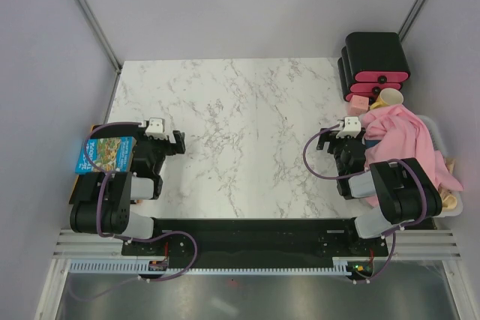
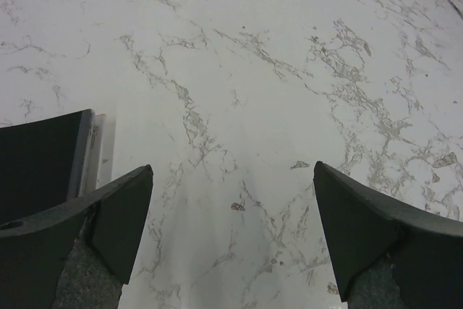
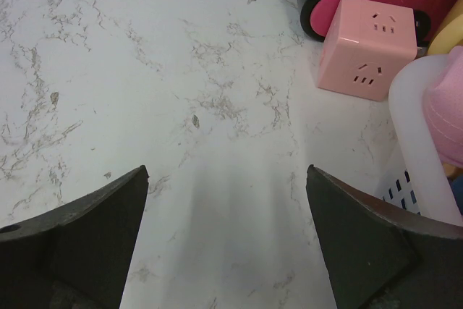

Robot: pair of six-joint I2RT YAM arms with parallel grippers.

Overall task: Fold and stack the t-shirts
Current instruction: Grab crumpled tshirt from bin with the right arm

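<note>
The marble worktop (image 1: 225, 125) is walled in on its left, far and right sides; open marble is shown across its whole middle, from far edge to near edge. The left claw (image 2: 231, 179) is held near the left edge and the right claw (image 3: 227, 179) near the right edge, each with jaws spread wide and nothing between them. The pink shirt (image 1: 401, 136) is heaped over a white basket (image 3: 416, 128) at the right edge, just beside the right arm. Black boxes (image 1: 373, 61) with pink fronts are stacked at the far right corner. A blue booklet (image 1: 105, 154) is seen at the left edge. A pink cube (image 3: 367, 47) is set just beside the boxes, near a yellow cup (image 1: 390, 97).
</note>
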